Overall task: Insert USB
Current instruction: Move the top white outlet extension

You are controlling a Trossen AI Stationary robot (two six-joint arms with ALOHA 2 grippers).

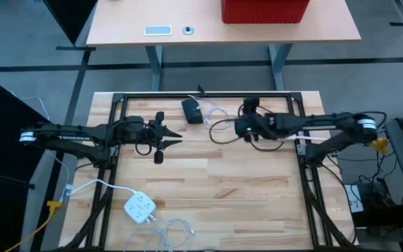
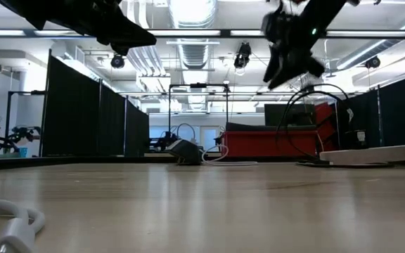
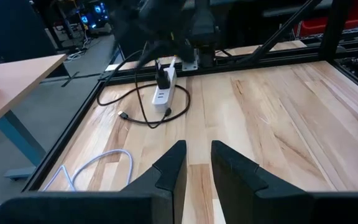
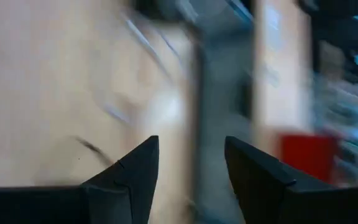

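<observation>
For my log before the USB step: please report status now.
Left gripper open, empty, above table. Right gripper open, empty, raised near black cable. White power strip untouched at near left. Nothing blocking.

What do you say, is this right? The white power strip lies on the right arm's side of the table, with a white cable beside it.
One thing is wrong. The white power strip lies on the left arm's side of the table, not the right arm's, with a white cable beside it. The high view shows this.
</observation>
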